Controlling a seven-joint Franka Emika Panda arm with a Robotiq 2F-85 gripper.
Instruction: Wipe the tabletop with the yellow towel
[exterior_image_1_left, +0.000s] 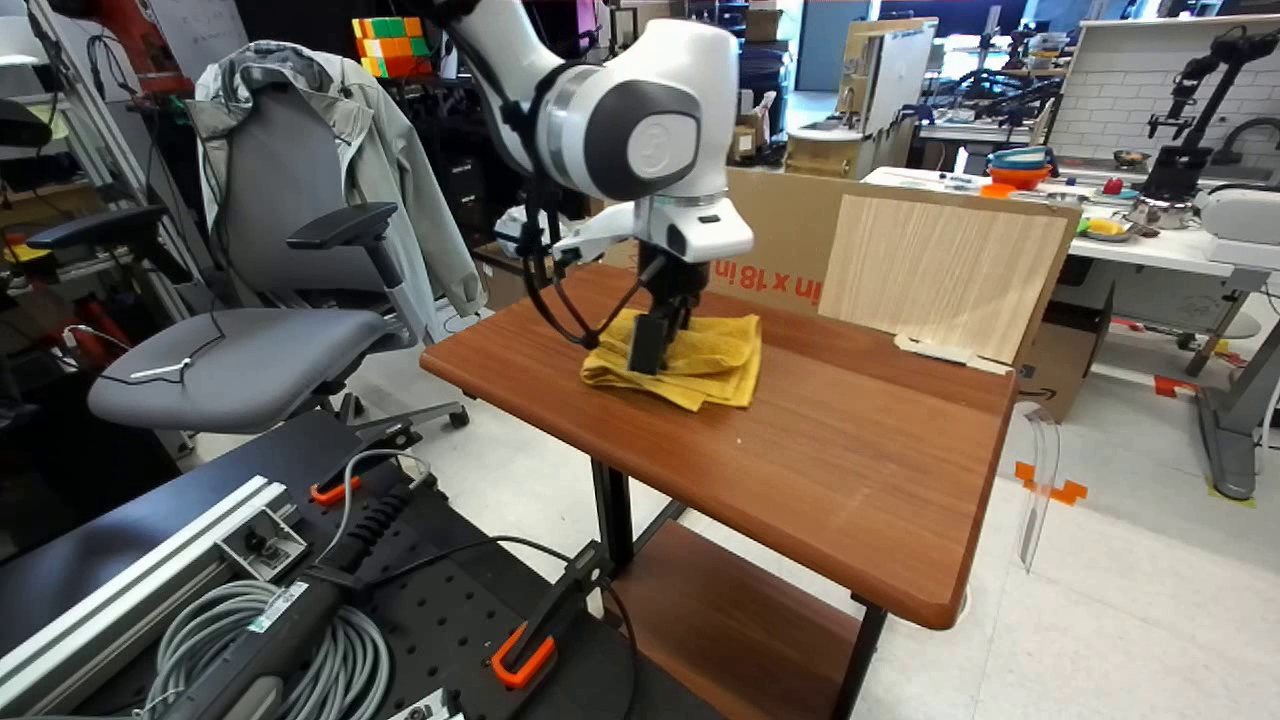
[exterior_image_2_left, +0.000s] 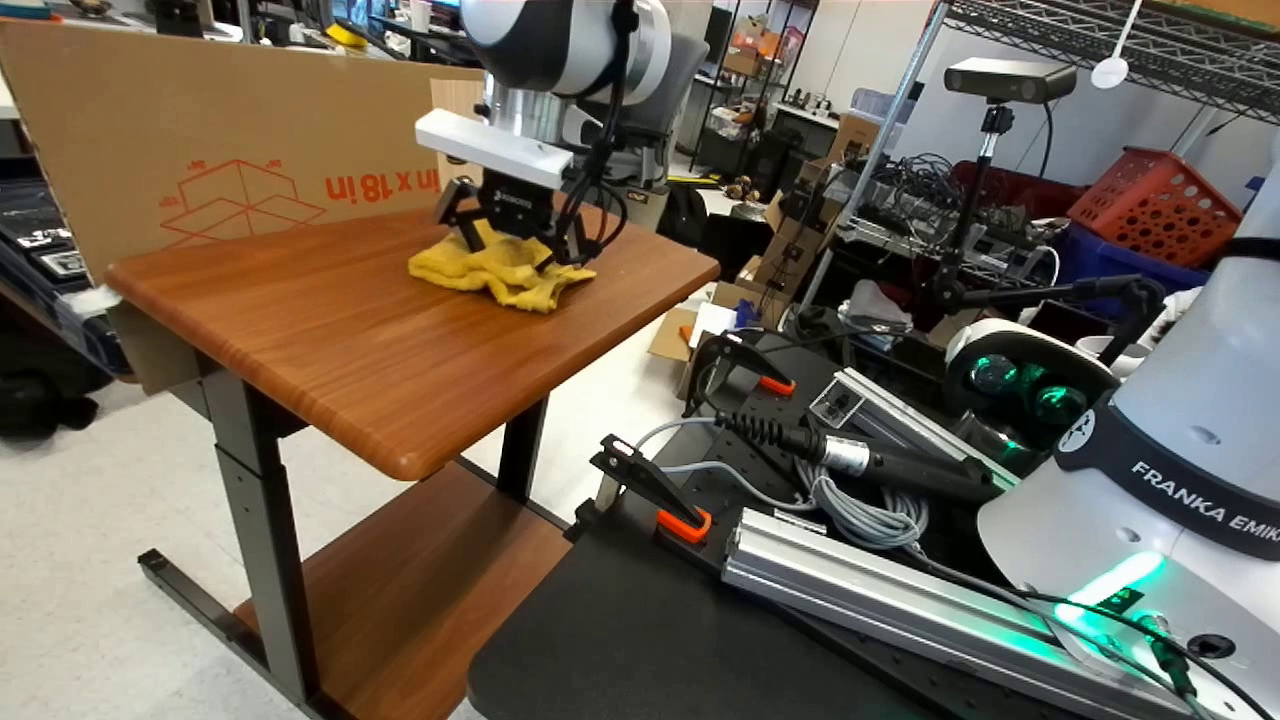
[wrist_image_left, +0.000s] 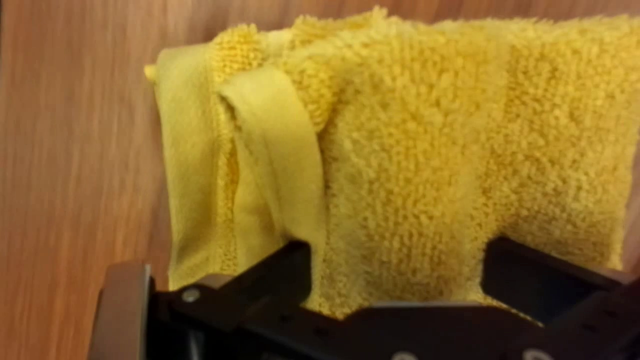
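The yellow terry towel (exterior_image_1_left: 722, 358) is folded on the wood-grain tabletop (exterior_image_1_left: 810, 470), mid-frame in an exterior view; low in the wrist view, the Robotiq gripper (wrist_image_left: 397, 267) is spread wide over it.

Cardboard (exterior_image_2_left: 250, 120) shows inverted "in x 18 in," robot base (exterior_image_2_left: 1120, 520) "FRANKA EMIKA," hand (exterior_image_2_left: 509, 254) "ROBOTIQ."

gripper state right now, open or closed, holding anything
Gripper: open, jaws well apart, with the yellow towel showing between them; no pinch visible.

Free room over tabletop (exterior_image_1_left: 850, 450) beside towel (exterior_image_1_left: 725, 355), upright cardboard (exterior_image_1_left: 775, 230) walling one long edge, pale panel (exterior_image_1_left: 900, 270) before it
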